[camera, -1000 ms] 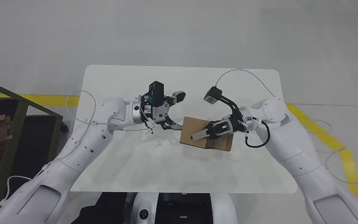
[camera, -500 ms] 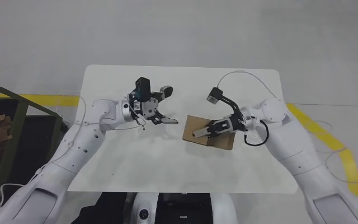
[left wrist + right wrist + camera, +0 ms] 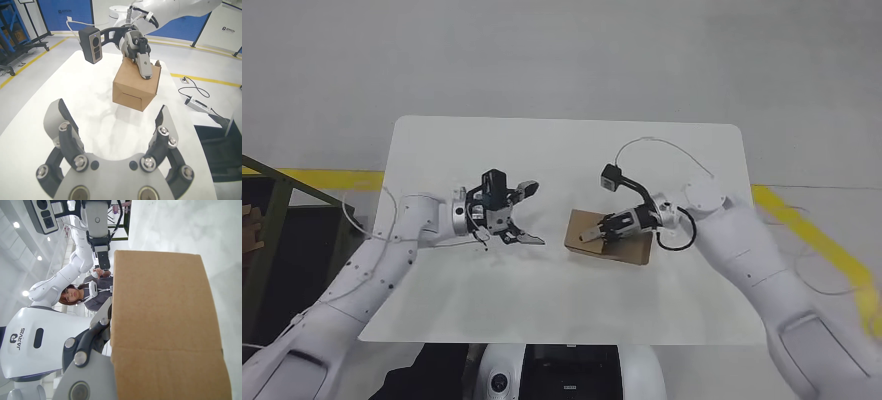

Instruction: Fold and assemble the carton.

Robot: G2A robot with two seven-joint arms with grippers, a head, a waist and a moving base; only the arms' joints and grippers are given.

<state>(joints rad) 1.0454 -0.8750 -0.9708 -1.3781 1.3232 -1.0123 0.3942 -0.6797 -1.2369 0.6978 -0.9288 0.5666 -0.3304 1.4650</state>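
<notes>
Bright, even light falls from ceiling lamps (image 3: 16, 224); the white table (image 3: 85, 85) gleams softly, with faint shadow beneath the carton (image 3: 132, 89).

You are in a robotics test hall, not a home — blue partition panels (image 3: 53, 20), yellow floor tape (image 3: 327, 179), blue shelving rack (image 3: 7, 22), one white table (image 3: 562, 140).

The brown carton (image 3: 162, 317) is held close up, with a finger (image 3: 104, 311) of the right gripper (image 3: 111, 308) pressed flat along its side. Beyond the carton, the left gripper (image 3: 103, 260) and the white table (image 3: 179, 224) are seen.
</notes>
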